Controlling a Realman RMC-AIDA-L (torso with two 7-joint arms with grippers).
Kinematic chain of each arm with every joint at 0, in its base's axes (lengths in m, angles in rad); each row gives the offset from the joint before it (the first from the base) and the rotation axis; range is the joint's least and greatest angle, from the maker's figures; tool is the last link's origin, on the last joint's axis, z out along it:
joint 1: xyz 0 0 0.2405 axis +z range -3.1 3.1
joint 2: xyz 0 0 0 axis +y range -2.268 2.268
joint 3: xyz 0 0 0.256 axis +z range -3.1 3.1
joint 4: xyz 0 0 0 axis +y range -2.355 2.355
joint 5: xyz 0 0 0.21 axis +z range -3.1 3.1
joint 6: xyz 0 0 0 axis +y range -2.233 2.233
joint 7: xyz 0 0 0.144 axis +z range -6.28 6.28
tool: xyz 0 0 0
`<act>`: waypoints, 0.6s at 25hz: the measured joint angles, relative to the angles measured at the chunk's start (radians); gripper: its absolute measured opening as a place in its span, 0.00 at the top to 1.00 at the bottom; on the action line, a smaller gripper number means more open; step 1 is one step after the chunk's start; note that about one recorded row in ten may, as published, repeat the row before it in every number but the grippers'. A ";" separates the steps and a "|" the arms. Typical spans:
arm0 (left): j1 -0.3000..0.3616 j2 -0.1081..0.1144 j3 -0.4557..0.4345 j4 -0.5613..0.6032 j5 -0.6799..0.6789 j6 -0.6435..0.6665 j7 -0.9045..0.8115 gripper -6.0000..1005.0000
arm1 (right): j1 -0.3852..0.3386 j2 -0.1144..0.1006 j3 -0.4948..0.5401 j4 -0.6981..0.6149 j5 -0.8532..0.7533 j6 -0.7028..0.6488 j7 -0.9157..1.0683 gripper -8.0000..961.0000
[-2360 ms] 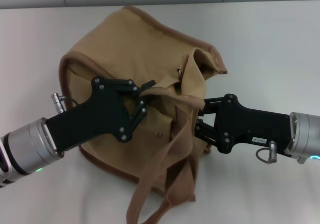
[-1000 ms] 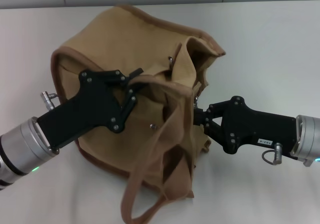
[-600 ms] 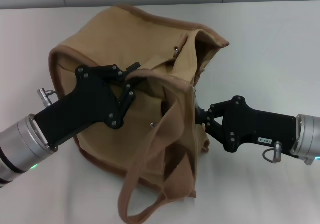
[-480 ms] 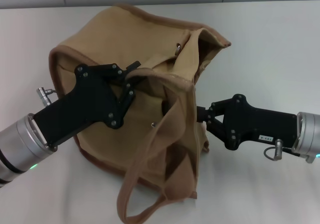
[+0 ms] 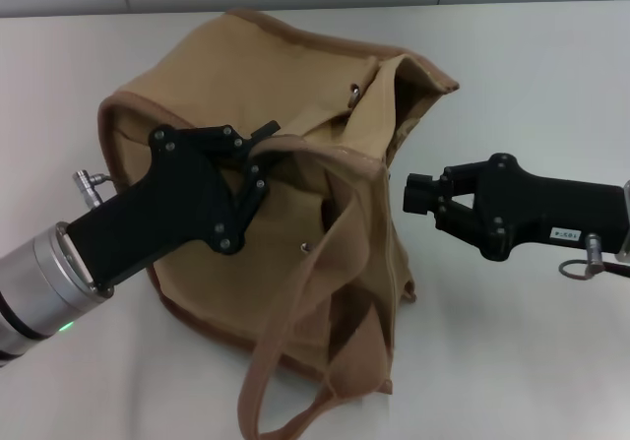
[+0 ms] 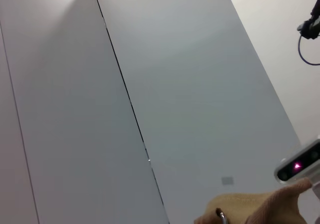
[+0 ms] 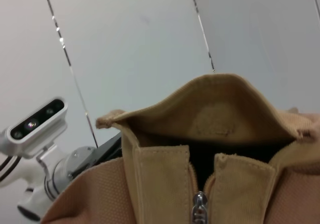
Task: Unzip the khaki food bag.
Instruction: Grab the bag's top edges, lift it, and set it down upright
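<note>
You had open table right of the khaki food bag; its drooping handle blocked the front.

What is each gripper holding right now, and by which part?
The left gripper pinches the khaki food bag at its top edge fabric. The right gripper is beside the bag, holding nothing.

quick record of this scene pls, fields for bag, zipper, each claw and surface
bag: khaki food bag lying slumped on the white table, mouth gaping
zipper: metal pull at the end of the opening, seen in the right wrist view
left claw: at the bag's top edge, shut on the fabric
right claw: beside the bag, clear of it, shut, holding nothing
handles: webbing loop trailing toward the robot
</note>
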 joint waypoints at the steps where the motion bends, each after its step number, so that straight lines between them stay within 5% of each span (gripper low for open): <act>1: 0.000 0.000 0.000 0.000 0.002 -0.002 0.000 0.94 | 0.003 -0.001 0.000 -0.014 -0.014 -0.008 0.002 0.86; 8: 0.003 0.000 0.044 0.000 0.009 -0.032 0.001 0.94 | 0.076 -0.020 -0.022 -0.086 -0.121 -0.063 0.085 0.72; 15: 0.004 0.000 0.080 -0.002 0.008 -0.053 0.003 0.94 | 0.107 -0.008 -0.098 -0.115 -0.127 -0.054 0.107 0.57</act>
